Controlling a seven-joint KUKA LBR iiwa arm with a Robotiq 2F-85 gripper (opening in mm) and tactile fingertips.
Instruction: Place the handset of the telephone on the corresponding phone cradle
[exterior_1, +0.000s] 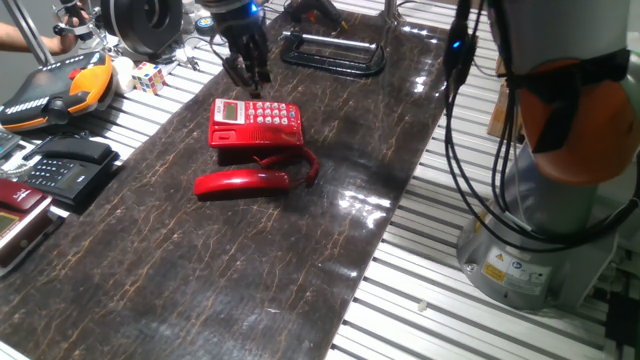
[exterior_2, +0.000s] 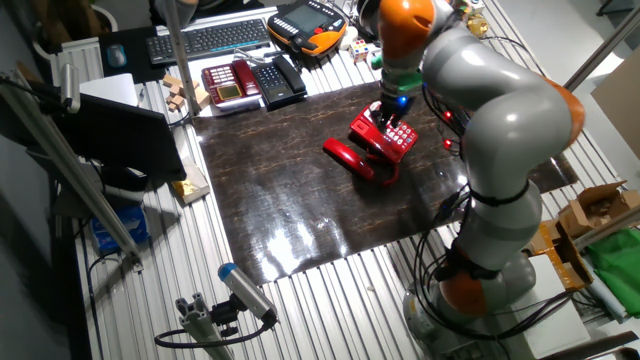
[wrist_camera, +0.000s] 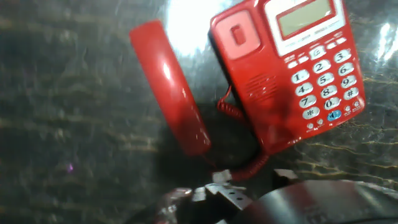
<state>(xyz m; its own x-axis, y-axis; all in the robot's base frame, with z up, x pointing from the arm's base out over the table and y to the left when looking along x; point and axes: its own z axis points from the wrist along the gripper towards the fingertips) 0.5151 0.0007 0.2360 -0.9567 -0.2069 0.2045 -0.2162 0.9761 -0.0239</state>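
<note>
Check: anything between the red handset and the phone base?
Only the coiled cord at one end; otherwise bare dark tabletop between handset and base. Clearest in the hand view.

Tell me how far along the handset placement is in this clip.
Nothing looks done: the red handset lies on the dark table beside the red phone base, off its cradle recess, joined to it only by the coiled cord. In hand: the gripper hangs over the base, holding nothing. Left: grasp the handset, lift it, seat it in the recess.
</note>
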